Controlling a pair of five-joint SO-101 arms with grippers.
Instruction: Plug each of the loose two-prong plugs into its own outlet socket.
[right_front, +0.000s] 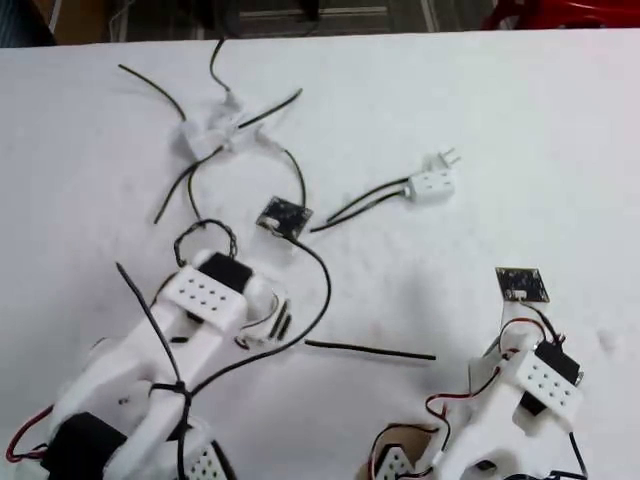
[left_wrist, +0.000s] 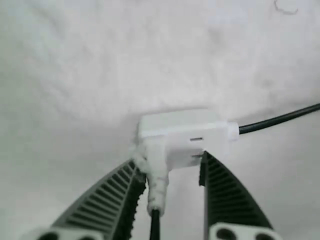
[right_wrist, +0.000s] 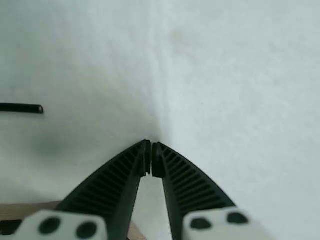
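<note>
My left gripper (left_wrist: 167, 167) is partly open around a white plug (left_wrist: 154, 172) that sits in a white socket block (left_wrist: 180, 131). One finger presses the plug and the other touches the block beside its two free slots. In the high view this gripper (right_front: 262, 318) is at the lower left. A loose white two-prong plug (right_front: 432, 183) lies at the right centre, prongs pointing away. Another white socket piece (right_front: 215, 130) with black cables lies at the far left. My right gripper (right_wrist: 151, 159) is shut and empty, just above bare table.
Two small black circuit boards (right_front: 284, 217) (right_front: 522, 284) are mounted on the arms, at the wrists. A straight black cable (right_front: 370, 349) from the white socket block rests between the arms, its end (right_wrist: 22, 108) near my right gripper. Black cables loop around the left arm. The far right of the table is bare.
</note>
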